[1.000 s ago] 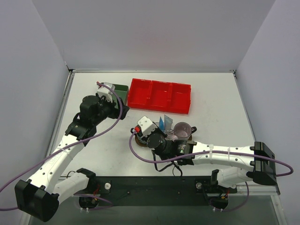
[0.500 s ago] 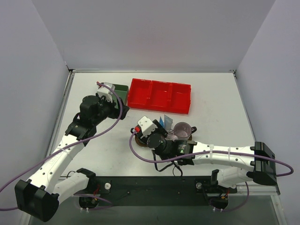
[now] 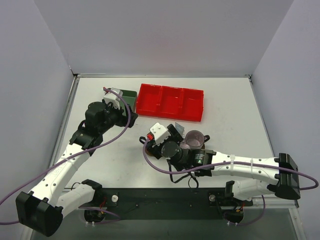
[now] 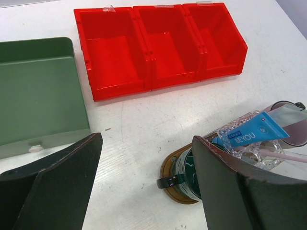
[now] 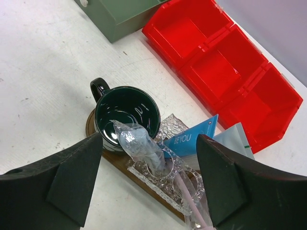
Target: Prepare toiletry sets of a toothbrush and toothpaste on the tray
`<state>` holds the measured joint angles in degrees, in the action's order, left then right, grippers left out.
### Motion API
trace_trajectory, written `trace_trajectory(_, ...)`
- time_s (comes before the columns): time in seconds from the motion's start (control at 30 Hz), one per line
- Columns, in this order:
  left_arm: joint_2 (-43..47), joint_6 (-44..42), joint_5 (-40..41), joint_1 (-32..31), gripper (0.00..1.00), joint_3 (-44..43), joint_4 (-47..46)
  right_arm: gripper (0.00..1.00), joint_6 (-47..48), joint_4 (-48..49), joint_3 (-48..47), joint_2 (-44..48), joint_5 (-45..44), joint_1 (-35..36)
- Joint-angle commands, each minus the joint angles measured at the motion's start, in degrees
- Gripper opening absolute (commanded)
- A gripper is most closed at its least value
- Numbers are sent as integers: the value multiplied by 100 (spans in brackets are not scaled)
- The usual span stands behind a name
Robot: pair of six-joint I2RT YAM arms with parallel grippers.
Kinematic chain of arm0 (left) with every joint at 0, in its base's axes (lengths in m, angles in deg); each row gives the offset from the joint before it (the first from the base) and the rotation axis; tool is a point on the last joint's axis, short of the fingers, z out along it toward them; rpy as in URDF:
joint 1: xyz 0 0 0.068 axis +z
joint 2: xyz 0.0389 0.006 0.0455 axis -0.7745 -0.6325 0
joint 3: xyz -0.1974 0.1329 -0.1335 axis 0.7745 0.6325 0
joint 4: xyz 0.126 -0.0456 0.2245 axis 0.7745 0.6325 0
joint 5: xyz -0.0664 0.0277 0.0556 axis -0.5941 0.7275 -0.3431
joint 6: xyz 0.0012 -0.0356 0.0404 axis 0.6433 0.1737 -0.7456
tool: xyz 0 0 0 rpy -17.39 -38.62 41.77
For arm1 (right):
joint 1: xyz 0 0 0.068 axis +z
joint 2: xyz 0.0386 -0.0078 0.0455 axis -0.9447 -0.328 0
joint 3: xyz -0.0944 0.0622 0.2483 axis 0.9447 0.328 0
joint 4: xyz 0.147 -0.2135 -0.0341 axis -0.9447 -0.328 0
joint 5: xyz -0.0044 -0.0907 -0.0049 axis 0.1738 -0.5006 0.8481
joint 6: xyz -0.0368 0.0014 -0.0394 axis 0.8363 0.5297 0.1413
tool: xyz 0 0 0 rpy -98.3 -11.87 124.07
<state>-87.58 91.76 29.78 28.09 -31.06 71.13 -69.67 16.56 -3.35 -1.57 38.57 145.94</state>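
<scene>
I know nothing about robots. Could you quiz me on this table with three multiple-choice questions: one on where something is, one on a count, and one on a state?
1. Where does the dark green mug stand?
A) on the brown tray
B) inside the green box
C) on the bare tabletop

2. How many compartments does the red bin have?
A) two
B) three
C) five

3. How do the right gripper jaws stand?
A) wide open
B) shut on the mug
C) shut on the tray

Answers:
1 A, the brown board shows under the mug.
2 B, two dividers split it into three.
3 A, its fingers stand far apart, clamping nothing.
</scene>
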Motion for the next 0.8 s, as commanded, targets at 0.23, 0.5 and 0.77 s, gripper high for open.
trace_trajectory(0.23, 96, -63, 153, 26, 87, -197, -77, 78, -775, -248, -246, 604, 940, -310)
trace_trajectory(0.5, 263, -28, 425, 26, 86, -126, -147, 80, -1637, -283, -325, 1219, 2145, -1320)
trace_trajectory(0.77, 412, 69, 933, 26, 86, -91, -86, 86, -2647, -844, -97, 1940, 2533, -2901)
